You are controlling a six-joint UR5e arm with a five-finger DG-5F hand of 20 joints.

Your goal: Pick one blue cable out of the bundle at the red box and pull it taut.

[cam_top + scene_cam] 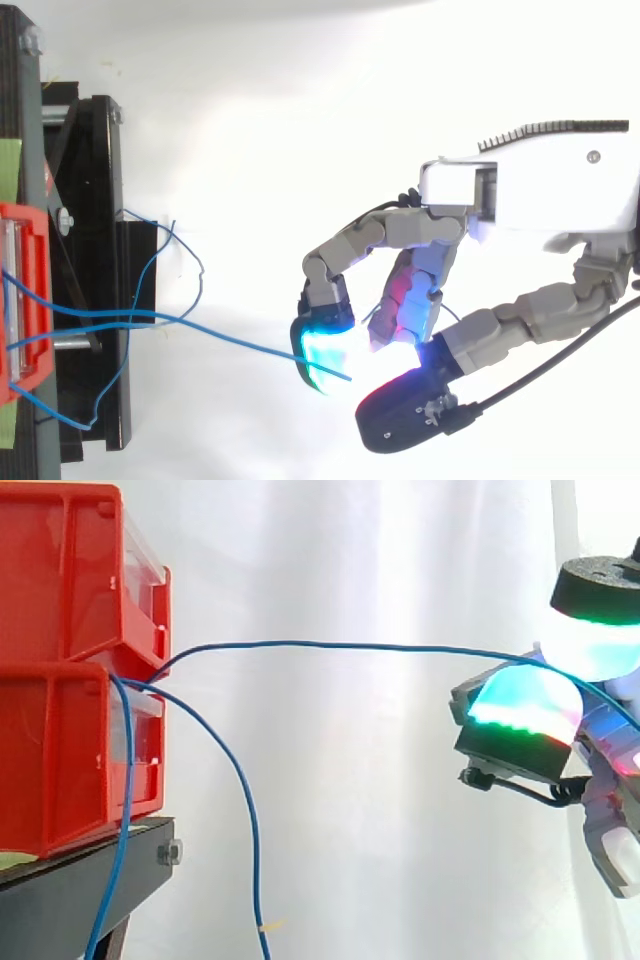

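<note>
thin blue cable (350, 645), nearly taut

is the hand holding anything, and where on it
One blue cable, pinched between the hand's glowing fingertip pads partway along it; a longer tail runs on past the pads.

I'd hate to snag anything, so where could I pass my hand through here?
Free: the gap under the taut cable, between the hanging cables and the robot hand; also above that cable, right of the red bins. Crowded: the bins' front, where all cables bunch.
</note>
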